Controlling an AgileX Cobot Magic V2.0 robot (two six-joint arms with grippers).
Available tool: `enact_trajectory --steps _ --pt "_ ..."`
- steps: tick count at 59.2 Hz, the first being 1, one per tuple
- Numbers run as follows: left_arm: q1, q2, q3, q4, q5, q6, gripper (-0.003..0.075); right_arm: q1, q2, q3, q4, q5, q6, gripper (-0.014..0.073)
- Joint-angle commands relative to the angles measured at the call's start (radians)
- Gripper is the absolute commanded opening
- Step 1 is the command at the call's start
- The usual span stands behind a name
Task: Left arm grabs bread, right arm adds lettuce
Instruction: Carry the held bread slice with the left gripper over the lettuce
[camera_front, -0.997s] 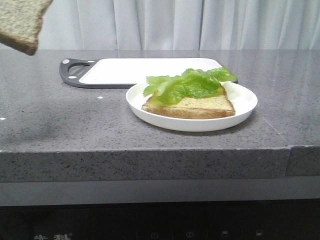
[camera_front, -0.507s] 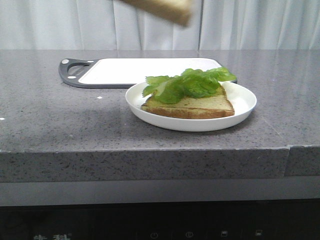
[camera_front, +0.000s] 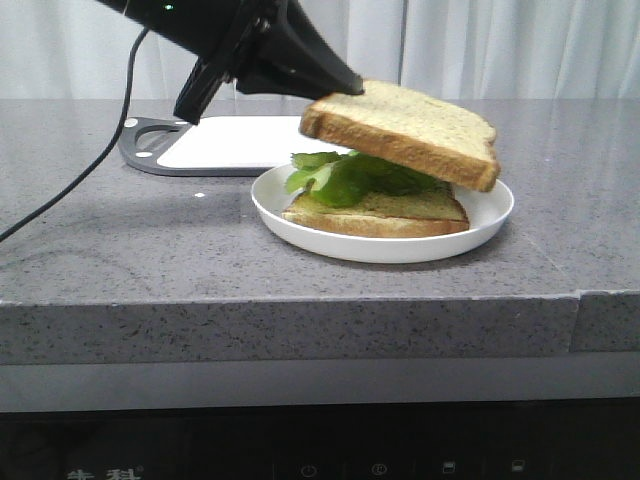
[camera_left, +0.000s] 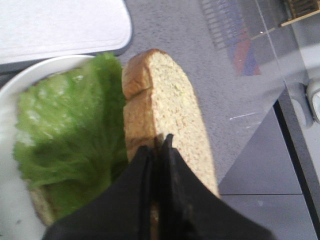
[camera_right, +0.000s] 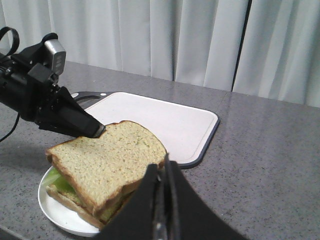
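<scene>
one bread (camera_front: 405, 130) slice hangs tilted just above the lettuce (camera_front: 345, 175), pinched at its edge by the left gripper (camera_front: 340, 88). lettuce lies on a lower slice (camera_front: 385, 212) in the plate (camera_front: 400, 247). right gripper (camera_right: 162, 167) fingers are pressed together, empty. a cutting board (camera_front: 235, 140) sits behind.

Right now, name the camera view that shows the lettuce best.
The left wrist view: the lettuce lies broad and uncovered on the white plate, beside the bread in the left gripper. The front view shows only its leafy edge under that slice. The right wrist view shows just a green sliver.
</scene>
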Motion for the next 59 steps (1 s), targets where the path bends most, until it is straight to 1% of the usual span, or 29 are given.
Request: enact_trajectory --steps 1,15,20,25,27,34,38,40,49,52,54,56,58,59 --pt "0.02 -0.046 -0.038 -0.071 0.005 0.004 -0.002 -0.006 0.005 -0.026 0.0 -0.068 0.0 -0.006" --pt "0.035 -0.041 -0.016 -0.052 -0.008 0.004 -0.002 -0.006 0.005 -0.026 0.0 -0.069 0.0 -0.006" --pt "0.033 -0.041 0.001 -0.047 -0.011 0.004 0.0003 -0.006 0.005 -0.026 0.0 -0.075 0.0 -0.006" --pt "0.035 -0.041 0.007 -0.041 -0.011 0.004 0.0097 -0.006 0.005 -0.026 0.0 -0.079 0.0 -0.006" --pt "0.038 -0.041 0.007 -0.039 -0.009 0.004 0.0162 -0.006 0.005 -0.026 0.0 -0.081 0.0 -0.006" --pt "0.045 -0.043 0.007 -0.039 -0.005 0.004 0.0347 -0.006 0.005 -0.026 0.0 -0.082 0.0 -0.006" --pt "0.06 -0.05 0.007 -0.037 0.012 0.004 0.0407 -0.006 0.005 -0.026 0.0 -0.082 0.0 -0.006" --pt "0.072 -0.061 0.007 -0.037 0.021 0.005 0.0416 -0.006 0.005 -0.026 0.0 -0.083 0.0 -0.006" --pt "0.151 -0.133 0.007 -0.031 0.084 0.05 0.0395 -0.006 0.005 -0.026 0.0 -0.092 0.0 -0.006" --pt "0.178 -0.165 0.01 -0.011 0.091 0.05 0.036 -0.006 0.005 -0.026 0.0 -0.092 0.0 -0.006" --pt "0.198 -0.189 0.014 0.01 0.091 0.05 0.0314 -0.006 0.005 -0.026 0.0 -0.092 0.0 -0.006" --pt "0.216 -0.212 0.014 0.04 0.091 0.05 0.0249 -0.006 0.005 -0.026 0.0 -0.092 0.0 -0.006" --pt "0.233 -0.235 0.014 0.073 0.091 0.05 0.0169 -0.006 0.005 -0.026 0.0 -0.092 0.0 -0.006" --pt "0.239 -0.244 0.014 0.086 0.091 0.05 0.0117 -0.006 0.005 -0.026 0.0 -0.092 0.0 -0.006"
